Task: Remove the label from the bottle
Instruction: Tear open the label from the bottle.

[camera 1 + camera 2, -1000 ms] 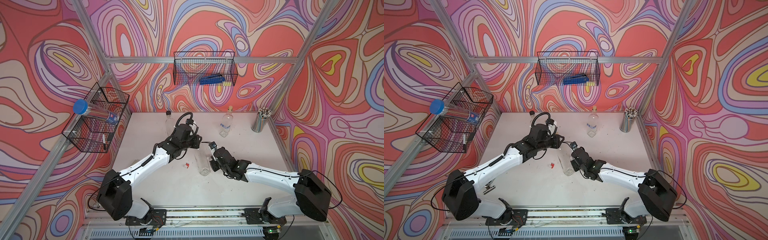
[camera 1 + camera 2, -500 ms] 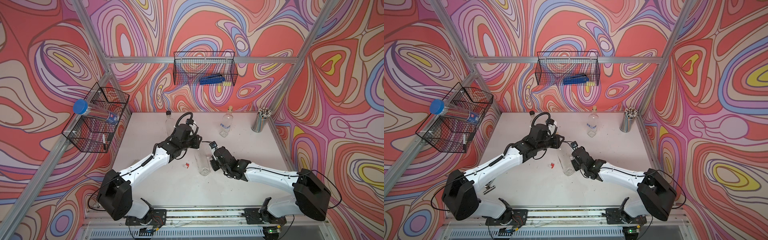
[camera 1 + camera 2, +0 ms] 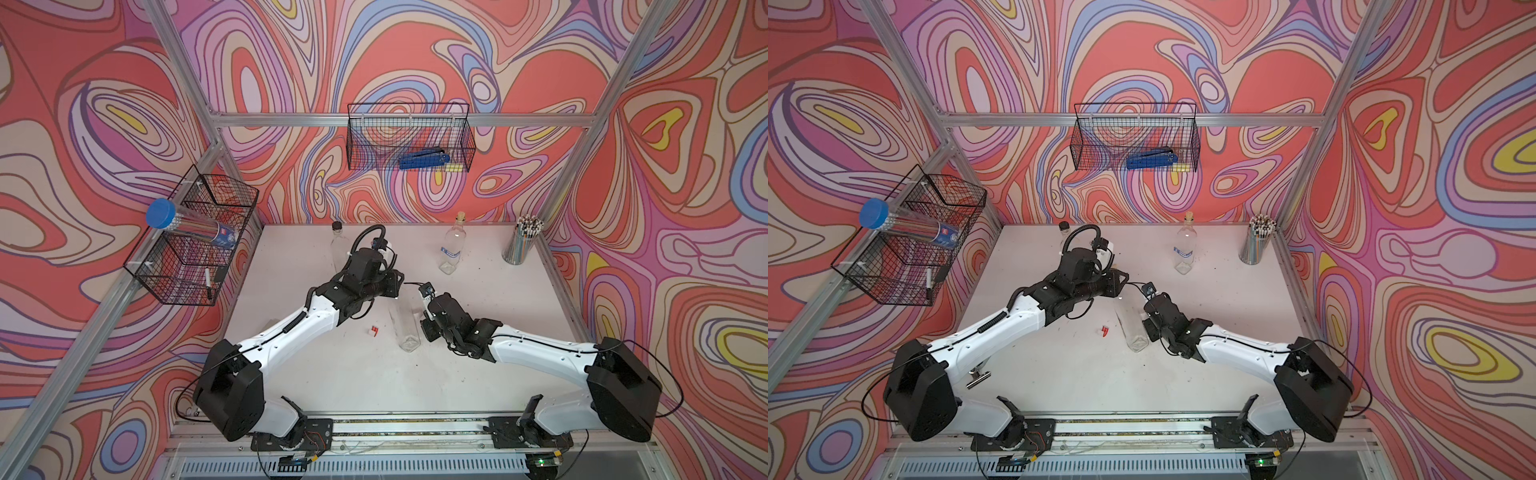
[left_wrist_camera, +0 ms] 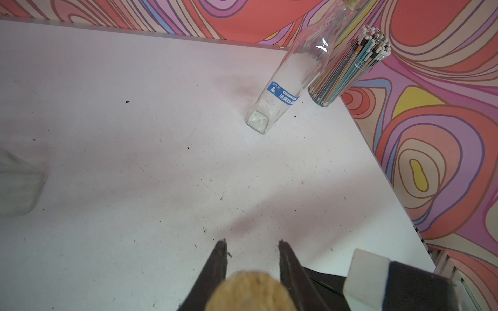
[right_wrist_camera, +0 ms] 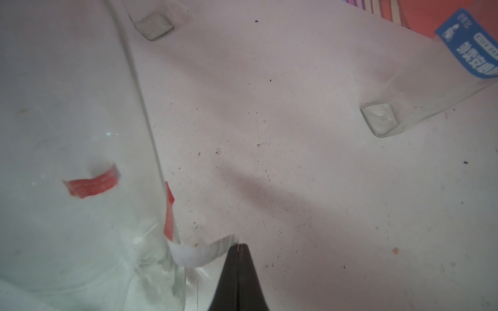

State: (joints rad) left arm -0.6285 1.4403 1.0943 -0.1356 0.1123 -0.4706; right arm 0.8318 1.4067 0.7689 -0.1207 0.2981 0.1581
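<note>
In both top views the glass bottle (image 3: 405,328) (image 3: 1134,334) stands near the middle of the tabletop (image 3: 316,374), and both arms are on it. The left hand (image 3: 395,287) sits over its top. The right hand (image 3: 422,323) is tight against the side that faces the tabletop's right edge. A small red scrap (image 3: 372,331) lies just beside the base. By the far edge stand a black-capped bottle (image 3: 337,249) and a blue-labelled bottle (image 3: 451,253), with a pencil cup (image 3: 519,245) in the far right corner.

Over to the left wrist view: the left hand (image 4: 252,242) is clenched on the cork (image 4: 250,292), one finger on either side of it. Beyond it are the blue-labelled bottle (image 4: 280,99) and the pencil cup (image 4: 347,64).

Right wrist view: the right hand (image 5: 238,246) is pinched tight, fingers pressed together. The white end of the label (image 5: 198,254) runs right into its tip, grasped. The label curls off the glass bottle (image 5: 80,121), and its red stretch lies along the glass edge. The red scrap (image 5: 91,184) shows through the glass.
</note>
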